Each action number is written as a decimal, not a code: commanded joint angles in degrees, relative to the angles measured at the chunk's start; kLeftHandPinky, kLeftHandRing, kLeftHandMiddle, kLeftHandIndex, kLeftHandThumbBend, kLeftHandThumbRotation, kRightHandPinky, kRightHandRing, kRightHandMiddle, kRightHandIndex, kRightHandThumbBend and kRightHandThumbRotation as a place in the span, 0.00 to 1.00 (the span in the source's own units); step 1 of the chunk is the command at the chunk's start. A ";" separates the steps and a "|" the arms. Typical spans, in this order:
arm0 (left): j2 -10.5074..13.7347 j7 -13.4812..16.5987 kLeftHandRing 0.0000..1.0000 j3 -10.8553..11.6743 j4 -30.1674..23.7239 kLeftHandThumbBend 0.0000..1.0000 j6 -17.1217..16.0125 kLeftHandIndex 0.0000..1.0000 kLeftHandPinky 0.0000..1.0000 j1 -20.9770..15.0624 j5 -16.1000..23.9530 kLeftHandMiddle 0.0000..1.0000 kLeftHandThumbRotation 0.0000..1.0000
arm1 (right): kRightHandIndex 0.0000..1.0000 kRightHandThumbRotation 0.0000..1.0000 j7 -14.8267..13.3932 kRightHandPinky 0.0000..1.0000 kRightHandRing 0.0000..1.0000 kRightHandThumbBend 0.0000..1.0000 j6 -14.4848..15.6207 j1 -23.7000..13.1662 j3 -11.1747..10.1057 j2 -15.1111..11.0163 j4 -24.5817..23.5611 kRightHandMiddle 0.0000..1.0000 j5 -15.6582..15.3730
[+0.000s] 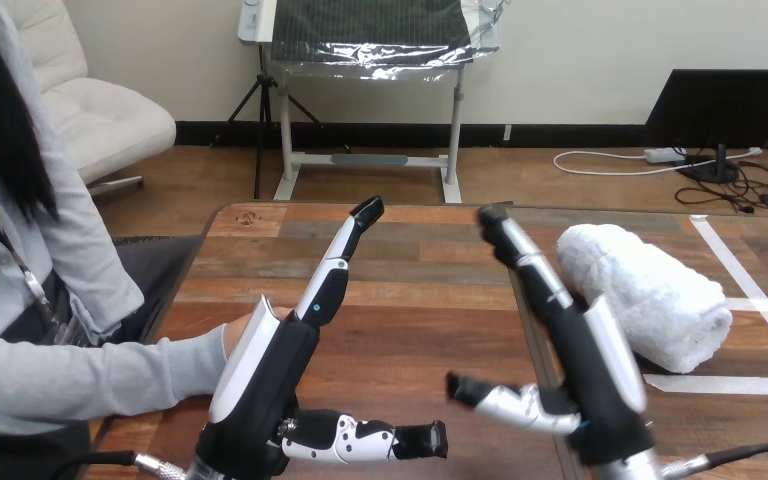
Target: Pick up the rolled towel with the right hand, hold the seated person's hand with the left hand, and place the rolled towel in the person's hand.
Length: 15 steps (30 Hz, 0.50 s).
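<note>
Head view: both hands up over the bench (420, 300), neither holding anything. Left hand (270, 370) released, fingers (330, 280) straight and pointing away, thumb out to the right. Person's hand (232, 338) sits just behind its left edge, mostly hidden, grey sleeve (80, 380) leading in; can't tell if they touch. Right hand (590, 360) also released, fingers (525, 262) straight, thumb out left. Rolled towel (650, 290) lies on the bench just right of the right hand, beside white tape (740, 270); contact unclear.
</note>
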 commanded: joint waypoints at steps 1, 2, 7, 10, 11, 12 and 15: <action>0.38 2.03 1.00 -1.34 -0.36 1.00 0.40 1.00 1.00 -2.76 0.45 1.00 0.46 | 0.95 0.62 -0.62 0.87 0.92 1.00 3.13 -7.00 -3.99 -2.67 -4.07 0.94 2.86; 0.42 2.27 1.00 -1.46 -0.33 1.00 0.42 1.00 1.00 -2.77 0.58 1.00 0.46 | 0.95 0.62 -0.56 0.86 0.91 1.00 3.82 -7.26 -4.27 -2.96 -4.32 0.94 3.18; 0.81 3.21 1.00 -2.26 -0.26 1.00 0.66 1.00 1.00 -2.83 0.78 1.00 0.45 | 0.95 0.62 1.22 0.85 0.92 1.00 7.82 -8.93 -5.49 -4.59 -5.49 0.94 6.13; 1.01 3.78 1.00 -2.76 -0.30 1.00 0.85 1.00 1.00 -2.80 0.88 1.00 0.45 | 0.95 0.61 3.07 0.86 0.93 1.00 9.66 -10.13 -5.98 -5.64 -5.74 0.95 8.73; 1.06 3.99 1.00 -2.89 -0.32 1.00 0.89 1.00 1.00 -2.79 0.96 1.00 0.45 | 0.95 0.61 3.75 0.86 0.93 1.00 10.21 -10.47 -6.15 -5.93 -5.81 0.95 9.64; 1.11 4.16 1.00 -2.99 -0.34 1.00 0.92 1.00 1.00 -2.78 1.03 1.00 0.45 | 0.96 0.60 4.29 0.87 0.94 1.00 10.62 -10.69 -6.28 -6.11 -5.90 0.96 10.31; 1.23 4.47 1.00 -3.41 -0.34 1.00 0.99 1.00 1.00 -2.74 0.89 1.00 0.45 | 0.96 0.59 6.53 0.89 0.95 1.00 13.06 -11.92 -6.94 -7.00 -6.21 0.97 13.21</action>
